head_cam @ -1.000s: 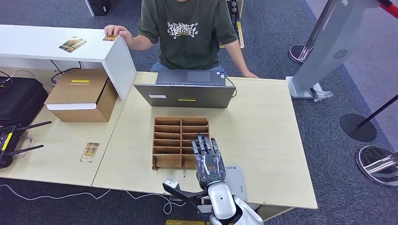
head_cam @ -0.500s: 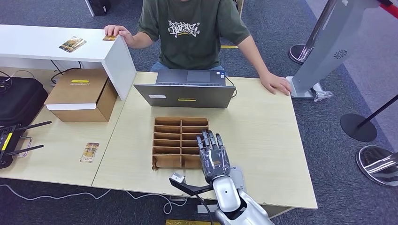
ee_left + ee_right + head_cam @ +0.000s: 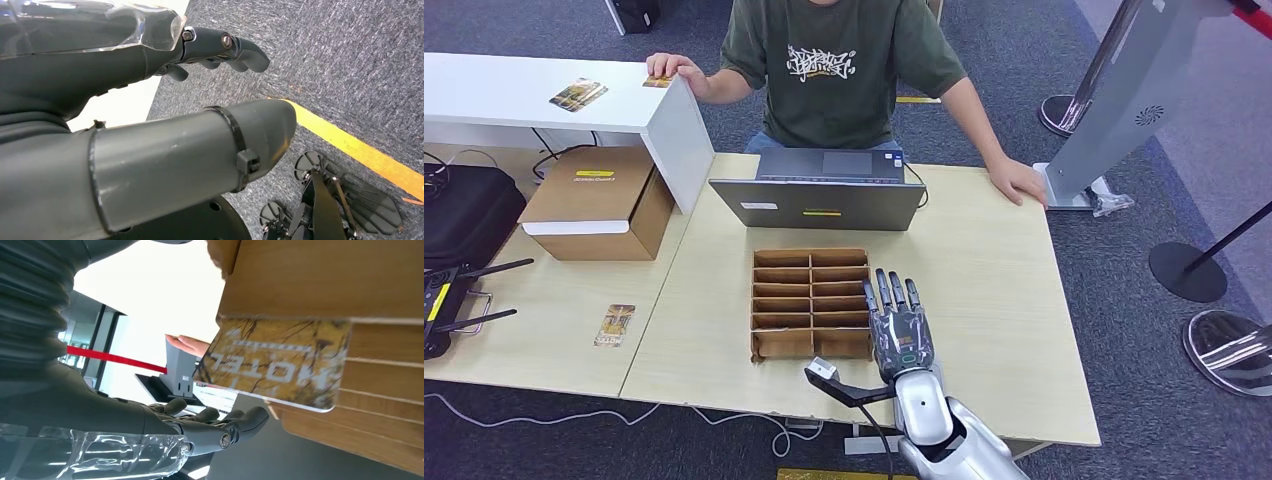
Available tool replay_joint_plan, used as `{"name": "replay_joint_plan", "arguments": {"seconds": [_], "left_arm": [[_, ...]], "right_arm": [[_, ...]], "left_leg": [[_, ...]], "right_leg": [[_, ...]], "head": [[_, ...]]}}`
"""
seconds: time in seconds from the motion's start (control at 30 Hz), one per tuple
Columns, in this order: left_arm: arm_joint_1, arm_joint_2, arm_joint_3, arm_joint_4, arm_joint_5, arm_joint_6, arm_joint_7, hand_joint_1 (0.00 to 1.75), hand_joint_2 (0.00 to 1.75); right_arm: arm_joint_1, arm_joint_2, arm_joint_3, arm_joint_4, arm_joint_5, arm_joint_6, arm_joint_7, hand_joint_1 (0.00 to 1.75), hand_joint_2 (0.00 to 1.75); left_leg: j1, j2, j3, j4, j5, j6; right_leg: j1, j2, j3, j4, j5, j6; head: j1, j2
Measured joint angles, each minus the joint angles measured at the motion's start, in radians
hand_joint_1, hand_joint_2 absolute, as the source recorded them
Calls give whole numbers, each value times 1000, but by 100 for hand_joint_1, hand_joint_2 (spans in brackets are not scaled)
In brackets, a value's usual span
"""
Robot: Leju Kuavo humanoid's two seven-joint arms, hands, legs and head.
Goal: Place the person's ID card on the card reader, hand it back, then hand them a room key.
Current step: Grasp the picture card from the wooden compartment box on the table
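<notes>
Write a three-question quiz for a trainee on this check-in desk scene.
1. True or false: the right hand holds a card.
2. What stands between the divider box and the person? A) laptop B) suitcase C) stanchion
3. Fill in: the card in the right wrist view reads "____".

Key: 1 false, the fingers are spread and hold nothing. 2 A. 3 HOTEL.
</notes>
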Motion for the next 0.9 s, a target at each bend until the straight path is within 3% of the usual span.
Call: {"name": "replay_joint_plan", "arguments": {"seconds": [0.9], "left_arm": [[0,-11,0,0,27,28,6,0,0]], "right_arm": [[155,-1,-28,-212,-3,60,-26,0,175]], "left_leg": [[0,0,0,0,0,0]], "right_leg": [[0,0,0,0,0,0]], "head": [[0,0]]}}
